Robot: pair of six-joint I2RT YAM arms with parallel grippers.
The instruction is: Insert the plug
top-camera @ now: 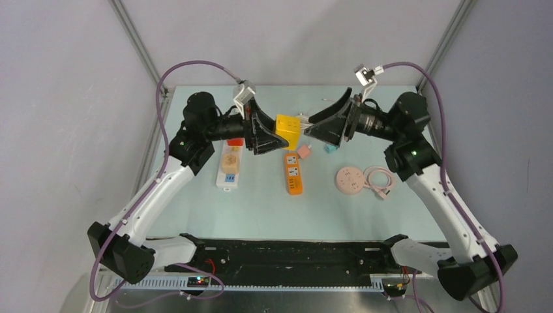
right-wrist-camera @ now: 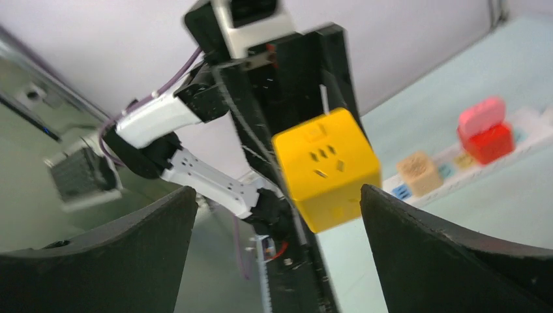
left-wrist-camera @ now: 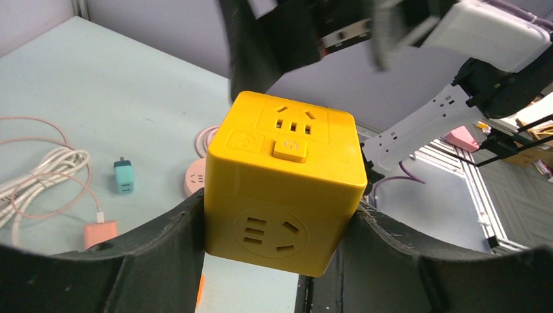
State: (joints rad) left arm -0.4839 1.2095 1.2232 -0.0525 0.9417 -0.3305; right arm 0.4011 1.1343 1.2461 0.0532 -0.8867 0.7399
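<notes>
Cube (left-wrist-camera: 285, 189): yellow throughout. Table (top-camera: 261, 208): pale teal. Short strip (top-camera: 294, 175): orange. Long strip (top-camera: 228, 171): white, bearing a red block (right-wrist-camera: 488, 142) and a tan block (right-wrist-camera: 418, 171). Round socket (top-camera: 350, 178) and cable (top-camera: 383, 189): pink. First plug (left-wrist-camera: 122, 176): teal. Second plug (left-wrist-camera: 100, 233): apparently salmon pink, seen small.

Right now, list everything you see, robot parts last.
yellow cube socket: one, yellow, held aloft
white power strip: one, white, table left
red adapter: one, red, white strip's far end
beige adapter: one, beige, mid white strip
orange power strip: one, orange, table centre
pink charger: one, pink, beyond orange strip
teal charger: one, teal, right of pink charger
round socket: one, pink, with cable, table right
left gripper: one, black, shut on cube
right gripper: one, black, open, facing cube
</notes>
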